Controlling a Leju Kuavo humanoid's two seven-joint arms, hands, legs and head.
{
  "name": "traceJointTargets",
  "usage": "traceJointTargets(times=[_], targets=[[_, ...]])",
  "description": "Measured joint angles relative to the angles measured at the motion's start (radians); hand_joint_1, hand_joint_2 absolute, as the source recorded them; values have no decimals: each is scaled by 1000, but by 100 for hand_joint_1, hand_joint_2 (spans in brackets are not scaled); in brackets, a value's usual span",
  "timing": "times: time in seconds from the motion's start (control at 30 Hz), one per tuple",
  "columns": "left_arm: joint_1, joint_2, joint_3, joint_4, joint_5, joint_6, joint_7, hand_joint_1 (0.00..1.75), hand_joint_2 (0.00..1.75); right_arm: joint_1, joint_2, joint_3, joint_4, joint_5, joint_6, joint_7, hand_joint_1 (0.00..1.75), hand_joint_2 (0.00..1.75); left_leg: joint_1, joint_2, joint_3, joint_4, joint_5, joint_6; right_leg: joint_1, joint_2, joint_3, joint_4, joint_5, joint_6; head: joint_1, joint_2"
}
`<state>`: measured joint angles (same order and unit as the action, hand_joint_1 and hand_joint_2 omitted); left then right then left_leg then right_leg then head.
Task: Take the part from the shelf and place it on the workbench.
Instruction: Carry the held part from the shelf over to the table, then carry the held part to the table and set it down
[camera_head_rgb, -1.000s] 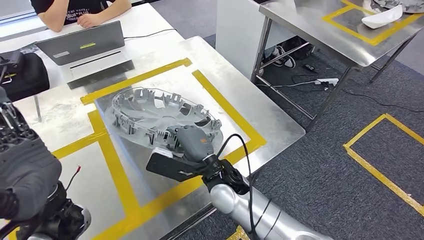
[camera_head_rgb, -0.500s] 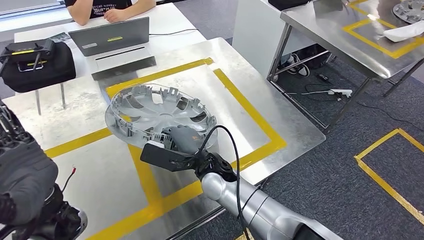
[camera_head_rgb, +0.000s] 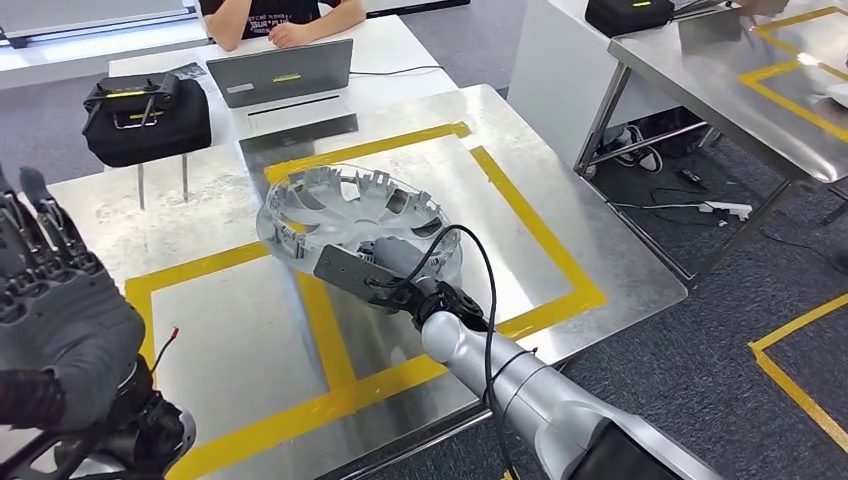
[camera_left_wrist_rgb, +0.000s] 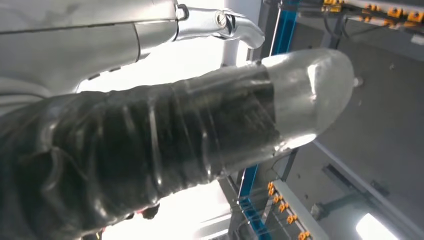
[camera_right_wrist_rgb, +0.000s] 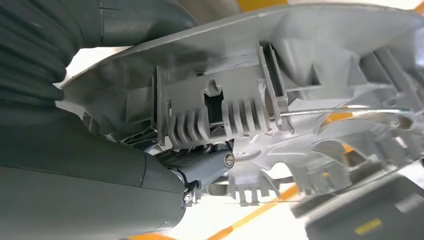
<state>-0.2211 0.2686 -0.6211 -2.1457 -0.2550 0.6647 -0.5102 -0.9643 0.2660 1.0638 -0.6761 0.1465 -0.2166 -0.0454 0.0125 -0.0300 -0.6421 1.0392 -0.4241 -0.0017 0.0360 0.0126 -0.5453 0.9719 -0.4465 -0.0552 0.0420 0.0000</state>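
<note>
Right hand grips the near rim of the part, a grey plastic wheel cover. In the right wrist view the grey thumb lies on one face of the rim and a darker finger presses the ribbed clip side, so the hand is clamped on it.

The part is round, with no clear long axis. It is tilted: the near edge at the hand is lifted and the far-left edge sits low at the workbench; whether it touches the surface cannot be told. The hollow, ribbed side with clip tabs faces up and toward the camera. It hangs over the yellow tape frame, across the tape strip that divides the two marked areas.

Left hand is raised at the near left, well apart from the part, fingers spread and holding nothing. The left wrist view shows one taped dark finger with a clear tip.

Beyond the workbench: a laptop on a white table, a person's forearms behind it, and a black case to the left. A second steel table with yellow tape stands at right. A power strip lies on the grey floor.
</note>
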Motion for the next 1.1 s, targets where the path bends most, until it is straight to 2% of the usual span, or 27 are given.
traceJointTargets(times=[0.03,0.1,0.13,0.17,0.2,0.27,0.3,0.33,0.4,0.47,0.5,0.53,0.6,0.63,0.67,0.7,0.73,0.77,0.8,0.83,0.87,0.9,0.93,1.0,1.03,1.1], targets=[[-2,0,-1,1,2,-3,-2,0,0,-7,6,3,15,-7,15,16,175,175,0,7,-16,36,-26,-4,-6,-4,7,-13,18,2,-5,0],[-4,0,-4,4,6,-9,-4,0,0,-23,15,9,44,-36,50,54,175,175,6,18,-58,146,-92,-17,-9,-11,-1,-18,35,7,-21,0],[-4,0,-6,6,6,-11,-4,0,0,-29,18,13,59,-55,68,72,175,175,11,21,-76,193,-111,-24,-10,-13,-6,-17,39,10,-27,0],[-4,0,-8,8,6,-11,-2,0,0,-31,19,16,75,-76,83,89,175,175,15,23,-79,211,-110,-31,-12,-16,-10,-15,40,14,-31,0],[-4,-1,-9,10,3,-10,0,0,0,-34,21,19,91,-94,94,104,175,175,20,26,-65,193,-94,-39,-16,-18,-13,-11,40,18,-33,0],[-4,-1,-11,13,-4,-4,6,0,0,-40,23,27,121,-118,104,127,175,175,28,34,-1,84,-47,-54,-24,-23,-23,8,34,32,-38,0],[-4,-1,-13,14,-7,0,10,0,0,-46,24,31,133,-123,104,135,175,175,31,36,29,36,-36,-56,-25,-24,-35,22,26,41,-46,0],[-4,-1,-14,14,-10,3,14,0,0,-53,24,34,144,-126,102,141,175,175,33,36,48,8,-36,-48,-24,-25,-44,34,16,51,-52,0],[-3,0,-15,13,-17,10,20,0,0,-63,23,39,161,-133,88,150,175,175,33,32,60,5,-47,-22,-19,-29,-51,45,1,66,-52,0],[-1,0,-17,13,-23,15,25,0,0,-68,21,44,173,-139,72,158,175,175,34,27,60,7,-45,0,-21,-32,-43,53,-5,76,-38,0],[-1,0,-17,12,-25,16,29,0,0,-71,20,47,178,-141,66,161,175,175,33,25,60,7,-41,7,-24,-31,-49,74,-22,81,-32,0],[-1,0,-18,12,-27,17,32,0,0,-74,17,48,181,-143,60,164,175,175,33,23,58,6,-37,14,-26,-29,-65,114,-51,85,-28,0],[-1,0,-19,9,-31,20,37,0,0,-79,12,51,187,-147,49,168,173,175,29,21,49,5,-27,24,-28,-24,-118,237,-131,90,-15,0],[-1,0,-20,8,-33,20,39,0,0,-79,9,53,189,-149,45,169,130,175,26,19,41,5,-22,26,-28,-23,-141,292,-158,89,-11,0],[0,0,-20,8,-35,21,40,0,0,-78,7,55,190,-150,41,169,86,175,22,18,35,5,-18,29,-28,-23,-151,320,-168,87,-7,0],[0,0,-21,8,-36,21,41,0,0,-76,4,59,192,-150,39,170,43,175,17,16,29,5,-14,31,-27,-22,-144,314,-158,81,-4,0],[0,0,-21,8,-38,21,43,0,0,-74,0,62,194,-150,36,173,0,175,11,14,25,4,-10,32,-23,-22,-118,271,-134,69,0,0],[-1,0,-21,8,-39,21,45,0,0,-74,-3,65,195,-150,31,175,0,175,7,12,23,3,-6,34,-15,-21,-79,201,-104,51,3,0],[-1,0,-22,8,-40,20,47,0,0,-73,-6,68,196,-150,21,176,0,175,5,11,22,1,-2,33,-5,-19,-43,133,-78,31,-1,0],[-1,0,-23,8,-41,20,49,0,0,-73,-9,69,197,-151,9,175,0,175,6,9,24,-4,0,29,6,-18,-15,78,-60,14,-7,0],[0,1,-23,7,-42,21,49,0,0,-74,-12,70,196,-152,-4,171,0,175,11,8,26,-8,2,23,16,-17,0,44,-52,2,-10,0],[0,1,-24,7,-42,21,49,0,0,-74,-15,71,196,-154,-15,165,0,175,16,6,28,-13,4,14,21,-16,3,32,-48,-2,-12,0],[1,1,-24,7,-42,22,49,0,0,-75,-18,71,196,-156,-22,157,0,175,19,5,32,-21,7,7,25,-17,9,17,-42,-6,-6,0],[1,3,-24,5,-41,22,47,0,0,-72,-22,71,195,-160,-34,140,0,175,17,8,29,-22,7,-1,18,-20,35,-25,-10,-9,5,0],[1,4,-25,5,-40,21,46,0,0,-69,-23,71,194,-162,-44,130,0,175,15,11,20,-2,-10,-5,11,-21,47,-44,7,-10,4,0],[1,7,-25,4,-40,19,47,0,0,-62,-28,72,192,-167,-67,109,0,175,18,16,-22,94,-74,-17,0,-25,49,-56,26,-5,-8,0]])
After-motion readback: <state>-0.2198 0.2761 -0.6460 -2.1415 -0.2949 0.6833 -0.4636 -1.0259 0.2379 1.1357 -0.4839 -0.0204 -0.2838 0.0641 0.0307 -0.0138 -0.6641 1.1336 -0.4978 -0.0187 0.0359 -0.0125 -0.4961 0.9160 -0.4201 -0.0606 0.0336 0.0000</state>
